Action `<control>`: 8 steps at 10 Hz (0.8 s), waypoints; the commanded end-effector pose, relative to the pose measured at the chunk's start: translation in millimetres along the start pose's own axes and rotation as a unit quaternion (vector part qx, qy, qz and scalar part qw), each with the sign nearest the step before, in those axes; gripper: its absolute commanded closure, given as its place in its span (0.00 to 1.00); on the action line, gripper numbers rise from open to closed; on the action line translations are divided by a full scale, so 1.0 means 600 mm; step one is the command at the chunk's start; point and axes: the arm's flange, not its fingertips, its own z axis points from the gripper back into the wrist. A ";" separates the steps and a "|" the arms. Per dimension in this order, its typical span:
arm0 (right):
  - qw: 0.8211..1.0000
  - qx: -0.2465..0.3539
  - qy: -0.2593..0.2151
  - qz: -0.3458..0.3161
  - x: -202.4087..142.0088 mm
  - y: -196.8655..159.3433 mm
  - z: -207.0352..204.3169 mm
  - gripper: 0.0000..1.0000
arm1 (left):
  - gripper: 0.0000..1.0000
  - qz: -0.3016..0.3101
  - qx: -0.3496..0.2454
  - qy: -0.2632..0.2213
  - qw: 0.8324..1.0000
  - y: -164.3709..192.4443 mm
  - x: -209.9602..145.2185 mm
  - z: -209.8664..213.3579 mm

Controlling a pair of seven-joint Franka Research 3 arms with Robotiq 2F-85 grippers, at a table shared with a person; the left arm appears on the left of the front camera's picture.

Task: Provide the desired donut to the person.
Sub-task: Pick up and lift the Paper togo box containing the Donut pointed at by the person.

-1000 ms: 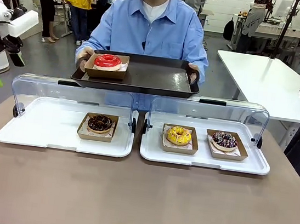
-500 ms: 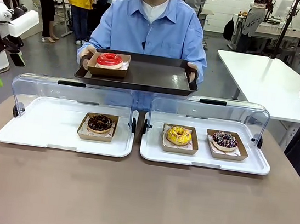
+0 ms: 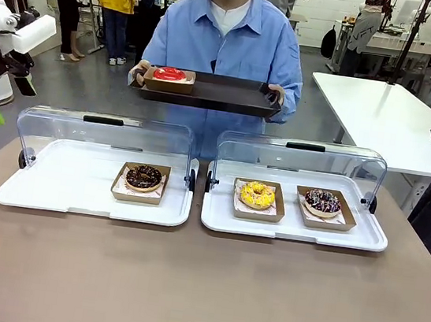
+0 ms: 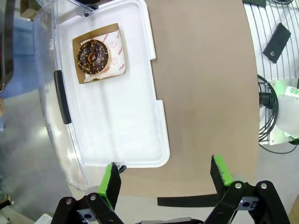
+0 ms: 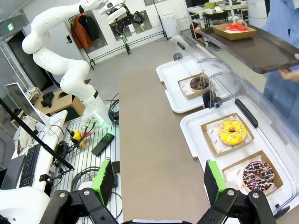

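Observation:
The person (image 3: 223, 39) stands at the far side, both hands holding a black tray (image 3: 224, 95) at chest height. A red donut (image 3: 169, 74) in a cardboard boat rests on its left end. On the table, a chocolate donut (image 3: 143, 176) (image 4: 93, 57) lies in the left white case. A yellow donut (image 3: 257, 194) (image 5: 232, 132) and a dark sprinkled donut (image 3: 322, 200) (image 5: 257, 173) lie in the right one. My left gripper (image 4: 167, 176) hovers open, high above the left case's near corner. My right gripper (image 5: 159, 176) is open off the table's right end.
Both white cases (image 3: 60, 196) (image 3: 364, 238) have clear lids (image 3: 104, 134) raised at the back. The brown table (image 3: 199, 286) is bare in front of them. A white table (image 3: 388, 120) stands at the right, and bystanders stand behind the person.
The person has lifted the black tray with the red donut from just above the lids up to chest height and drawn it closer to the body. Neither arm has moved.

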 end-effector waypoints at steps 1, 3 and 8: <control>1.000 0.002 -0.003 0.001 -0.001 0.000 0.000 0.00 | 0.00 0.000 0.001 0.000 1.000 0.000 0.002 0.002; 1.000 0.002 -0.003 0.001 -0.001 0.000 0.000 0.00 | 0.00 0.010 -0.031 -0.129 0.991 0.016 -0.054 0.011; 1.000 0.002 -0.003 0.001 -0.001 0.000 0.000 0.00 | 0.00 0.015 -0.001 -0.398 0.917 0.050 -0.257 -0.060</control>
